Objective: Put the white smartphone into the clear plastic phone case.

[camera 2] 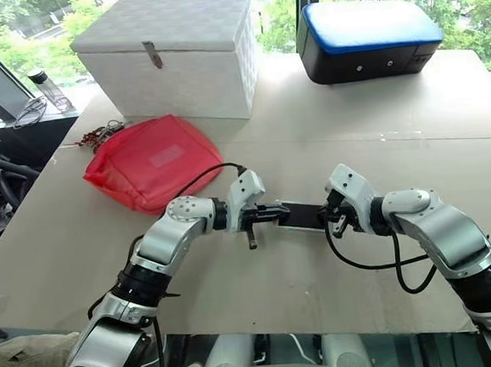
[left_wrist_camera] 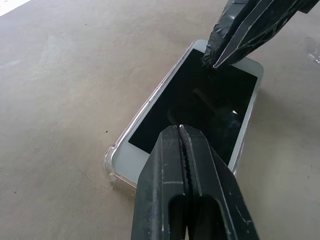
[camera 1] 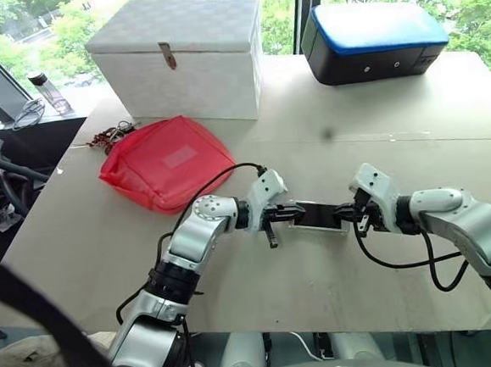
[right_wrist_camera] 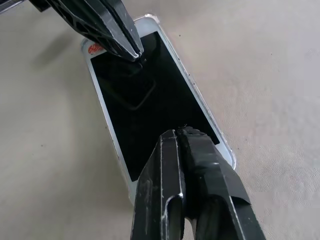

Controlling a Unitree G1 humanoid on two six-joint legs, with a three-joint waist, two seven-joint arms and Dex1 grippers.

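White smartphone, dark screen up, seemingly seated in clear plastic phone case, clenched left hand and right hand above.

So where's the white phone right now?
The white smartphone lies flat on the table, well back from its front edge, sitting in the clear plastic phone case. The left claw and right claw are at its two ends.

Phone: black screen, white bezels, with a small red mark at one end, possibly a sticker; case clear, nearly colourless. Table plain beige; pouch red; box white with a faint check weave. Far case black with blue top; gripper fingers black.
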